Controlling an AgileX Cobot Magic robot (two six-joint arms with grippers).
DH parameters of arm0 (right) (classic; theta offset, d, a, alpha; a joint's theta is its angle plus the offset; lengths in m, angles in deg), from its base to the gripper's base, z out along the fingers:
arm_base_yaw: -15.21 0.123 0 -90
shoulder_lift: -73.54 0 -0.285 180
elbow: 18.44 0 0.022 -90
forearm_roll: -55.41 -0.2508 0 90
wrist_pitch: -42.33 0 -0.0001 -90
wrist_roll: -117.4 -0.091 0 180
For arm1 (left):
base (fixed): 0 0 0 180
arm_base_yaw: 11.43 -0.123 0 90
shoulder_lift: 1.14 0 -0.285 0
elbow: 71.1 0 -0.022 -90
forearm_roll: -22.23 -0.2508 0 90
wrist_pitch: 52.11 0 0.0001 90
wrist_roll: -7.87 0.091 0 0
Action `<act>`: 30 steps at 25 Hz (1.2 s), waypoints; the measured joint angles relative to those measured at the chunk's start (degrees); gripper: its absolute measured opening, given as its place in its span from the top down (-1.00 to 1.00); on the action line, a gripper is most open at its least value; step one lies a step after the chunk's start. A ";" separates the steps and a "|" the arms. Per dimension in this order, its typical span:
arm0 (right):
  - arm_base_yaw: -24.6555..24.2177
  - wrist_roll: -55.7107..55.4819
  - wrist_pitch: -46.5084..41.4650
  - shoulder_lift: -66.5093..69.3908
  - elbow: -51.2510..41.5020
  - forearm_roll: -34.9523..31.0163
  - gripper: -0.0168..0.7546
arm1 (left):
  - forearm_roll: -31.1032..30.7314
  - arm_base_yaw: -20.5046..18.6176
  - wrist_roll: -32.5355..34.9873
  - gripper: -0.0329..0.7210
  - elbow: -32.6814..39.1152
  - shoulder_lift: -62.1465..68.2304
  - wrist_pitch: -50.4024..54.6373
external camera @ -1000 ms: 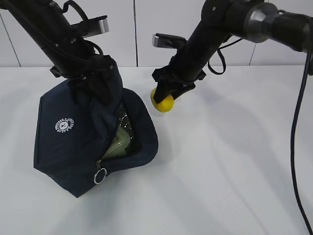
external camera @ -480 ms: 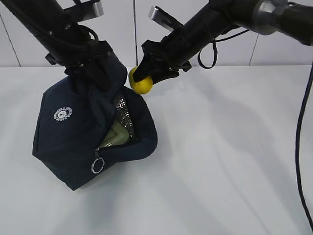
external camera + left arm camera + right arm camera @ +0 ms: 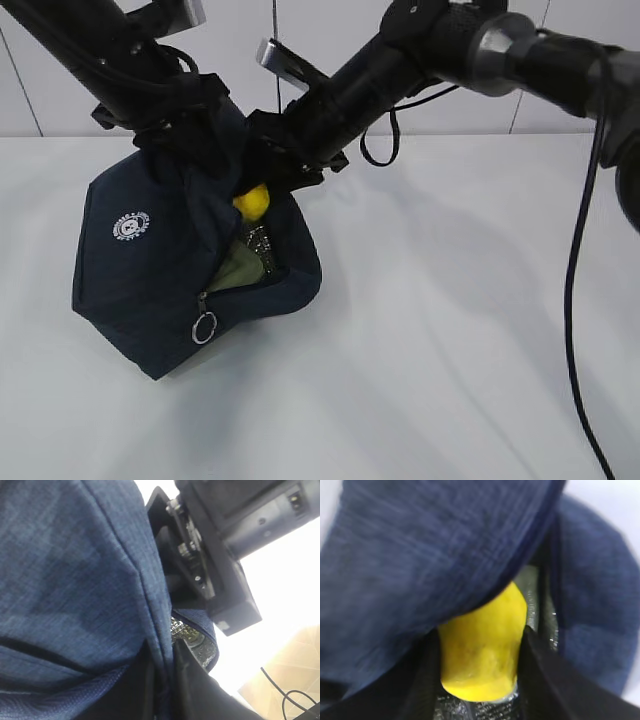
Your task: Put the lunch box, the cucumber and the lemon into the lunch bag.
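Observation:
The navy lunch bag (image 3: 150, 270) stands on the white table, its flap lifted and its mouth open to the right. My left gripper (image 3: 190, 140) is shut on the bag's top fabric (image 3: 157, 645) and holds it up. My right gripper (image 3: 262, 190) is shut on the yellow lemon (image 3: 252, 201) and holds it in the bag's mouth, against the silver lining (image 3: 535, 600); the lemon is in the middle of the right wrist view (image 3: 482, 642). The lunch box's sage-green lid (image 3: 237, 268) shows inside the bag below the lemon. The cucumber is hidden.
The bag's zipper ring pull (image 3: 204, 327) hangs at the front of the opening. The right arm (image 3: 420, 55) crosses over the table from the upper right. A black cable (image 3: 580, 260) hangs at the right. White table (image 3: 450, 330) lies to the right of the bag.
My right gripper has carried the lemon left, from beside the bag into its open mouth. My left gripper still holds the bag's top up.

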 joint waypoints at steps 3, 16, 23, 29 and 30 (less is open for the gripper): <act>0.09 0.50 0.00 1.77 0.00 -1.99 0.10 | 0.12 0.00 -0.04 0.87 0.00 0.00 0.00; 0.09 1.79 0.10 2.98 0.00 -3.51 -0.30 | 0.24 0.00 -0.04 0.87 0.00 0.00 0.90; -0.97 1.92 0.10 2.98 0.00 -2.80 -0.38 | 0.24 0.00 -0.04 0.87 0.00 0.00 1.53; -2.55 1.70 0.10 2.47 0.00 -0.04 -0.38 | 0.32 0.00 -0.04 0.87 0.00 0.00 1.66; -2.80 1.70 0.10 2.04 0.00 0.76 -0.38 | 0.32 0.00 -0.04 0.87 0.00 0.00 1.66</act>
